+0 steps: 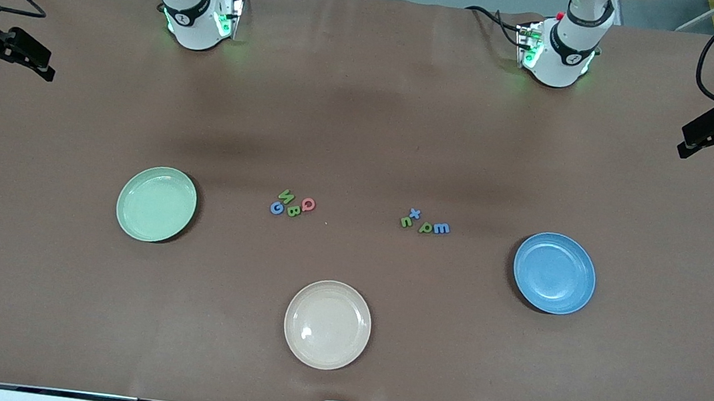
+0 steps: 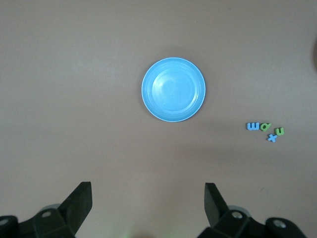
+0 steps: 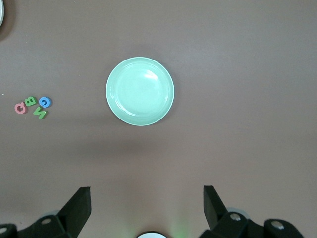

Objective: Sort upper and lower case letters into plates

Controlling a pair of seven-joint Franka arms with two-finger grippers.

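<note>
step: sort not begun | left gripper (image 2: 147,208) over bare table (image 1: 365,127), fingers spread, empty | right gripper (image 3: 146,208) likewise | uppercase letters (image 1: 292,204) nearer green plate (image 1: 156,204), lowercase letters (image 1: 425,223) nearer blue plate (image 1: 554,273) | next: you need to descend on one small letter, pinch.

even overhead light, sharp focus, soft shadows, glare on cream plate (image 1: 327,324)

I count three plates on table (image 1: 365,127): one mint green plate (image 1: 156,204), one blue plate (image 1: 554,273), one cream plate (image 1: 327,324). Eight foam characters in two clusters. Capital cluster (image 1: 292,204), four pieces: blue G, green M, green B, pink Q. Lowercase cluster (image 1: 425,223), four pieces: green n, blue x, green p, blue m. By colour I make it four green, three blue, one pink.
</note>
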